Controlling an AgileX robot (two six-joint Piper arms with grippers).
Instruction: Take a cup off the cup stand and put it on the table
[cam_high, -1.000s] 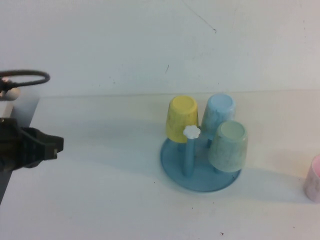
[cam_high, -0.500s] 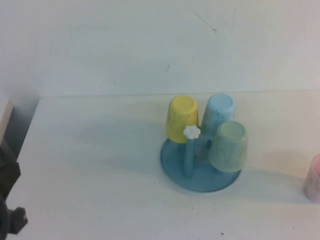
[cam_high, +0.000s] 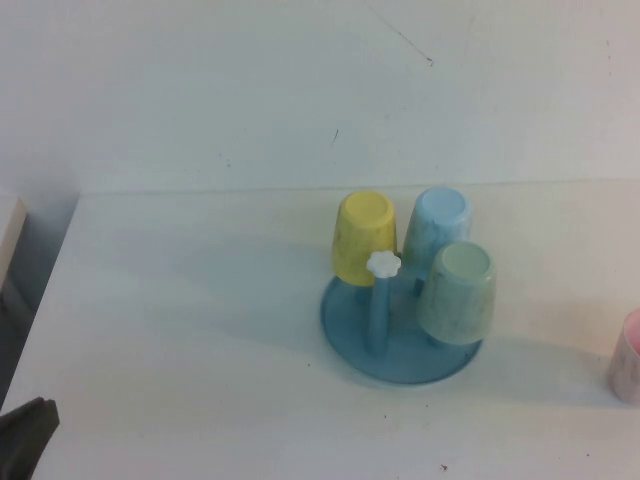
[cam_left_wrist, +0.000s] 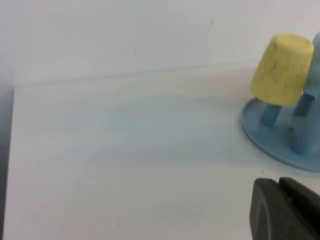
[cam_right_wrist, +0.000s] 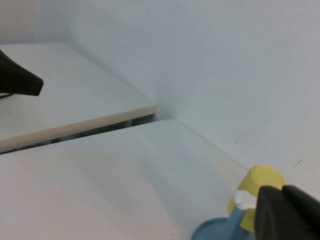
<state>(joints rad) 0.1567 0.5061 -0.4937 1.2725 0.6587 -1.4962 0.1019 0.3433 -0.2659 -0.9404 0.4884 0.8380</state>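
The cup (cam_high: 627, 360), pale pink, stands on the worktop (cam_high: 200, 320) well to the right of the cup stand (cam_high: 400, 345), partly cut by the high view's right edge, apart from the stand. One peg of the stand is bare; a yellow cup (cam_high: 363, 238), a pale blue cup (cam_high: 436, 228) and a pale green cup (cam_high: 457, 292) sit inverted on the others.

The left gripper (cam_high: 25, 440) lies far left of the stand at the worktop's near corner; its fingers are closed. The right gripper (cam_right_wrist: 287, 215) shows only a dark body close by the stand; opening indeterminate.

Judgement: the cup lies on the right arm's side, axis upright; placement appears done.
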